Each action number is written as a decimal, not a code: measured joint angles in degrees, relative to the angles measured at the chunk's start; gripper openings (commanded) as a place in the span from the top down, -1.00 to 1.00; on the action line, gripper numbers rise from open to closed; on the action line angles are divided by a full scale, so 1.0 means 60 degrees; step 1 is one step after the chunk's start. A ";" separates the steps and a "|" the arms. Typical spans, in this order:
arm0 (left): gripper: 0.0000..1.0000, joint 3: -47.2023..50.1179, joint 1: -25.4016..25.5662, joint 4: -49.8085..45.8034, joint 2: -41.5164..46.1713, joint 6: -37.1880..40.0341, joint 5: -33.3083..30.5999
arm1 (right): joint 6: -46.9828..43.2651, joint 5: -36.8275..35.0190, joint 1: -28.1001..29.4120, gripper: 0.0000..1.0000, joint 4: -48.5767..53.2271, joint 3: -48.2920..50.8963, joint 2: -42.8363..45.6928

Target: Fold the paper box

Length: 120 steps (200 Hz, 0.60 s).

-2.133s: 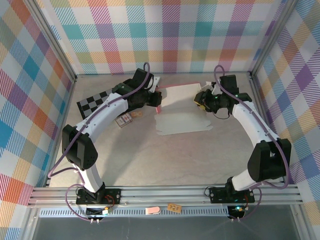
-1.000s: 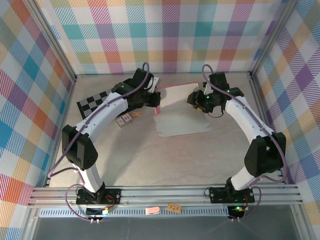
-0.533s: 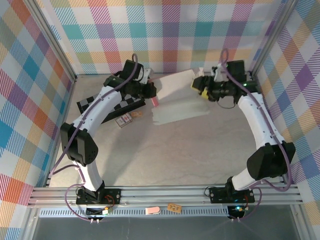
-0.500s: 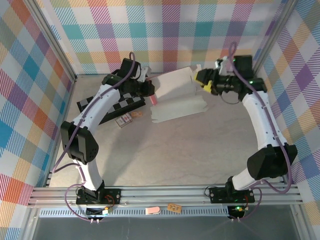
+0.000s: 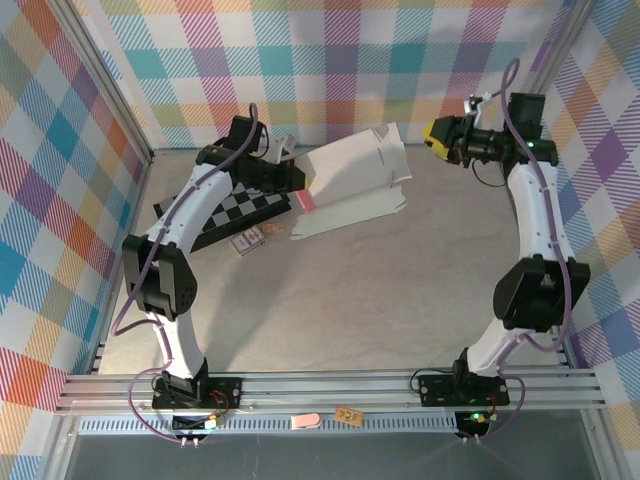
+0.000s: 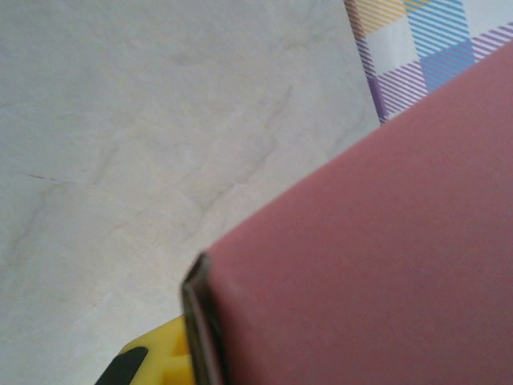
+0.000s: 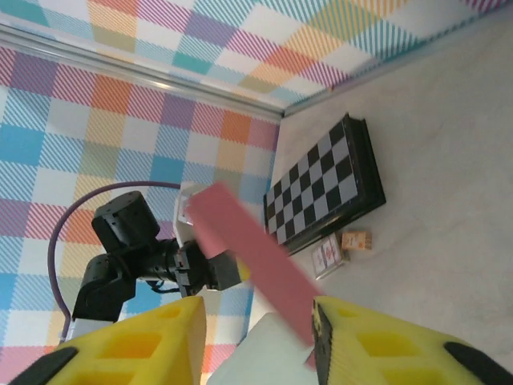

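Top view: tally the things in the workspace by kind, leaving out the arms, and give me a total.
paper box: 1
checkered board: 1
small packets: 2
Total: 4

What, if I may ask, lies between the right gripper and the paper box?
Nothing. In the top view, the short stretch between the right gripper and the paper box is bare table.
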<state>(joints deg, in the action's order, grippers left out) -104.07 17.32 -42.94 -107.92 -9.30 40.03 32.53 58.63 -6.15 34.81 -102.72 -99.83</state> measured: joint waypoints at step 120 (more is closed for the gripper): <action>1.00 -0.0164 -0.0040 -0.0080 -0.0565 0.0178 0.0831 | -0.0907 0.1920 0.0667 0.40 -0.0178 0.0452 -0.0586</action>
<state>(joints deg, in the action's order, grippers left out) -105.06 17.08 -43.42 -111.31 -8.23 45.01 27.09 70.15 -2.15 33.74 -100.01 -103.35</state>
